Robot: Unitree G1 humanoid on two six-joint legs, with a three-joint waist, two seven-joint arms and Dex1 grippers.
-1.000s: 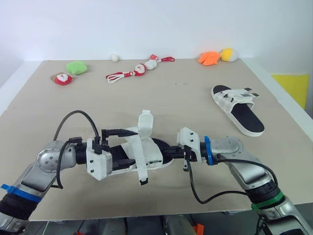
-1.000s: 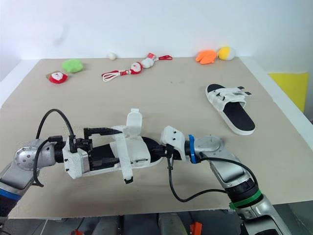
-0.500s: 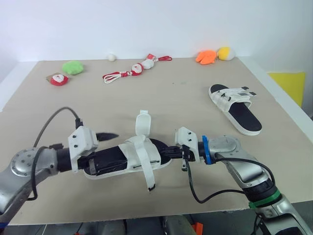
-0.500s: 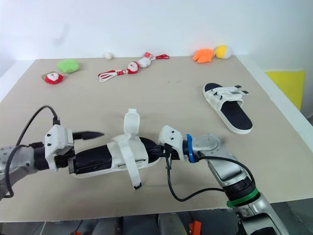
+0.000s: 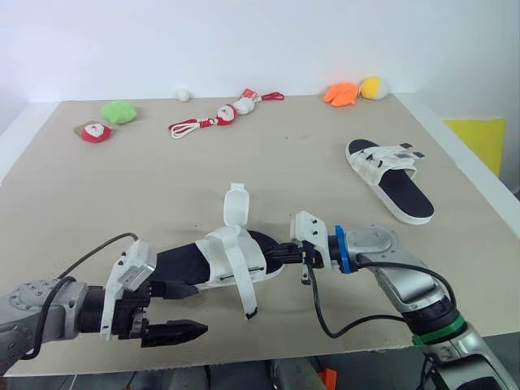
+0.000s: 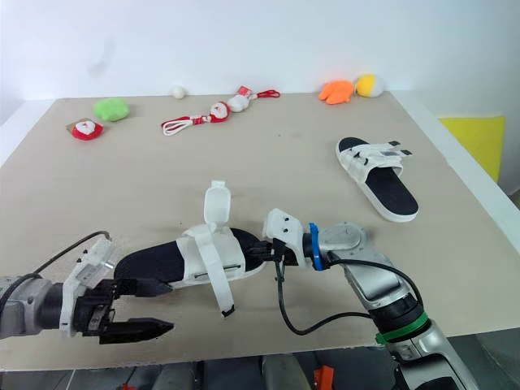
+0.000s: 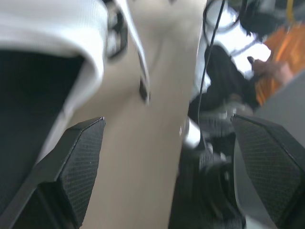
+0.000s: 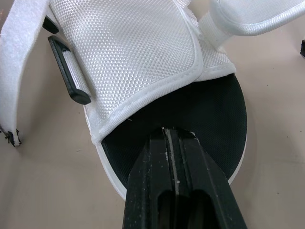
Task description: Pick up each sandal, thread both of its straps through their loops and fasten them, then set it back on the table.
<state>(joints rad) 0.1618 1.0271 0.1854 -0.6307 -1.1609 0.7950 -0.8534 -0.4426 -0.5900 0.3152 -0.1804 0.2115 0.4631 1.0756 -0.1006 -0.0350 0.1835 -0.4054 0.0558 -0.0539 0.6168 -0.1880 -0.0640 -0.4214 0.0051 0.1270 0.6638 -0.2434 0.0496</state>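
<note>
Near sandal (image 5: 213,262) lies close to the front edge of the table (image 5: 268,154), about midway along it; I cannot tell if it rests on the surface or is slightly raised. Right gripper (image 5: 276,253) is clenched on its toe end. Left gripper (image 5: 200,307) is spread and empty beside the heel. One strap (image 5: 236,205) stands up and the other (image 5: 244,286) dangles, with the black loop (image 8: 67,70) unthreaded. Second sandal (image 5: 393,180) sits by the right edge, its fastening unclear. Judged early: both straps left here.
</note>
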